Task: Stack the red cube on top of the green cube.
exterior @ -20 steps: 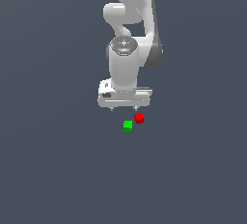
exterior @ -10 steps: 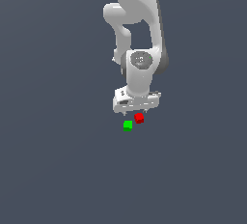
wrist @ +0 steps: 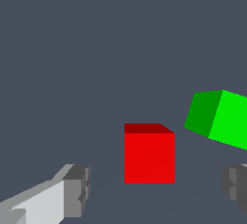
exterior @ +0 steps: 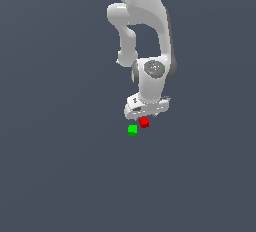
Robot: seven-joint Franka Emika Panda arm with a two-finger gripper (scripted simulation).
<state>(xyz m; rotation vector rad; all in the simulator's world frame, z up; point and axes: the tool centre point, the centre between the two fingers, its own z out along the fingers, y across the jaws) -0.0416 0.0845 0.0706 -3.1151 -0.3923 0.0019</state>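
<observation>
**A:** What lies nearest in the wrist view?

**B:** The claw (wrist: 154,191). Its two grey fingertips (wrist: 77,189) stand wide apart with nothing between them yet, so it is open and holds nothing.

**A:** And just beyond the fingertips?

**B:** The red cube (wrist: 149,156) sits on the dark grey worktop (wrist: 72,49), within the gap between the fingertips, closer to one side than the other. Its faces look square to the fingers.

**A:** Where is the green cube?

**B:** The green cube (wrist: 219,118) rests just beside the red one, a little apart and turned at an angle. In the exterior view the green cube (exterior: 132,130) lies to the left of the red cube (exterior: 144,122) and slightly nearer.

**A:** What does the coming move depend on?

**B:** In my judgement, the claw (exterior: 145,113) hangs almost directly over the red cube, so a straight descent should bracket it.
</observation>
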